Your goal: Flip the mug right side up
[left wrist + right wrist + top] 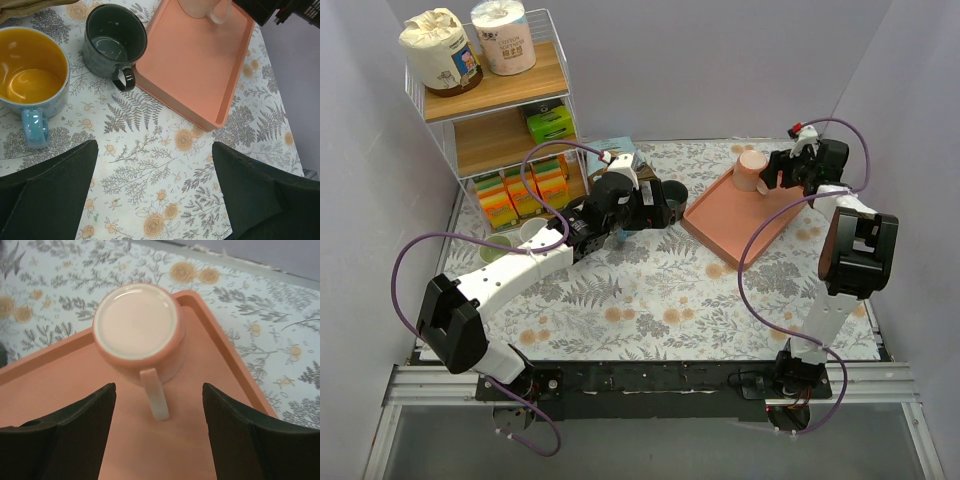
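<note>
A pink mug [137, 332] stands upside down on the salmon tray [60, 385], its flat bottom up and its handle [155, 395] pointing toward my right gripper. It also shows in the top view [751, 170] at the tray's far corner. My right gripper [157, 440] is open and empty just to the right of the mug, its fingers either side of the handle without touching. My left gripper [155, 195] is open and empty over the floral cloth near the tray's [200, 70] left edge.
A dark green mug [114, 42] and a blue mug with an orange inside [31, 80] stand upright left of the tray. A wire shelf [490, 100] with paper rolls and boxes stands at the back left. Walls close in on both sides.
</note>
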